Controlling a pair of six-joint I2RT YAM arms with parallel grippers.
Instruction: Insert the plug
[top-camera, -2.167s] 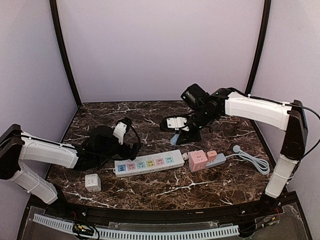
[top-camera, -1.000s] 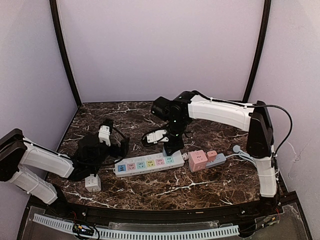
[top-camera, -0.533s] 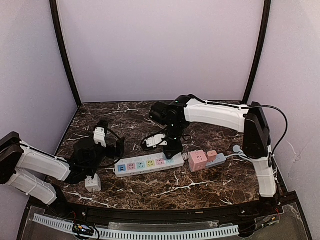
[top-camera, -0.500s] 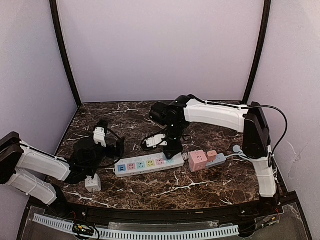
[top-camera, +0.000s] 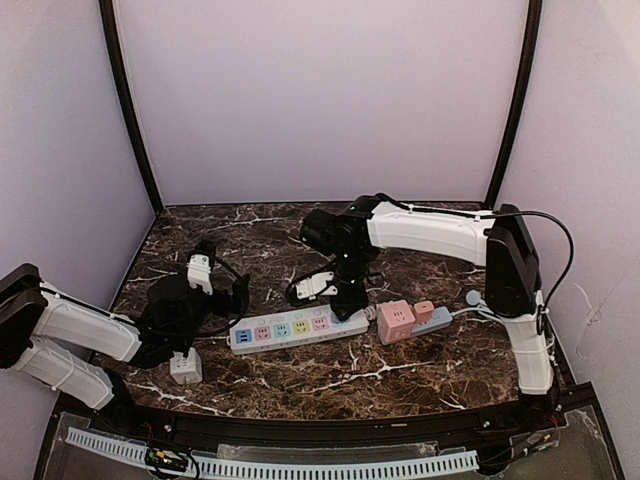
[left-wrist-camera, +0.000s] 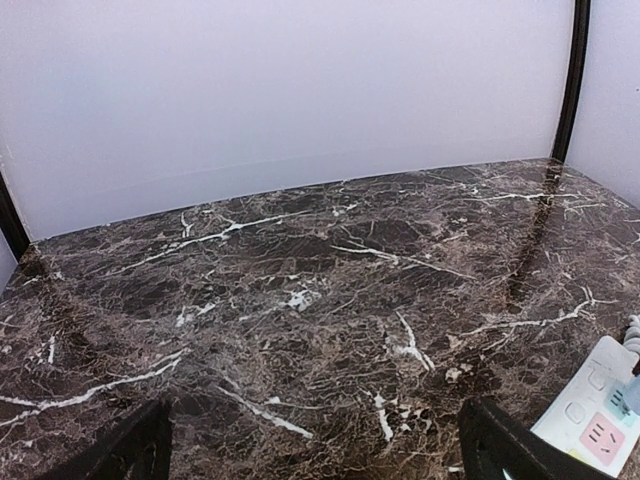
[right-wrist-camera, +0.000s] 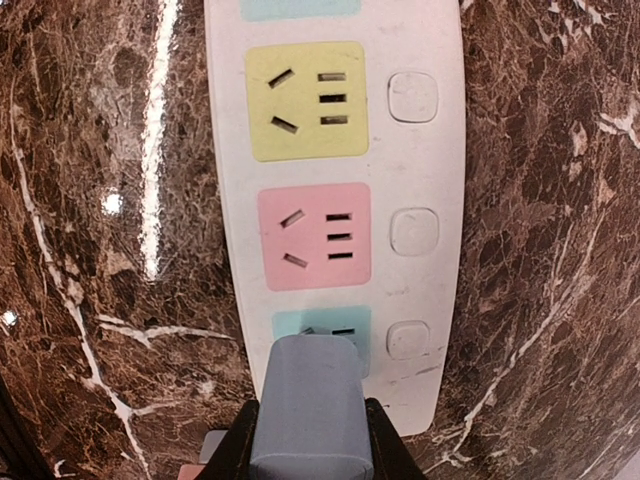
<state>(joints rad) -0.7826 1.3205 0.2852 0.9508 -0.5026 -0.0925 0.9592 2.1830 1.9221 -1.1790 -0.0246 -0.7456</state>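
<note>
On the marble surface (top-camera: 400, 372), a white cube adapter (top-camera: 185, 366) sits nearest the arms, close to the left hand (left-wrist-camera: 322, 452), whose fingers stand wide apart on nothing. Farther back, the right hand (right-wrist-camera: 310, 445) is clamped on the grey plug (right-wrist-camera: 305, 395), held at the teal socket (right-wrist-camera: 350, 325) ending the white power strip (right-wrist-camera: 430, 160). A pink adapter (top-camera: 396, 320) lies just beside the strip.

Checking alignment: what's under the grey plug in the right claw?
The teal end socket of the power strip, top edge showing; the grey plug covers the rest and its prongs.
</note>
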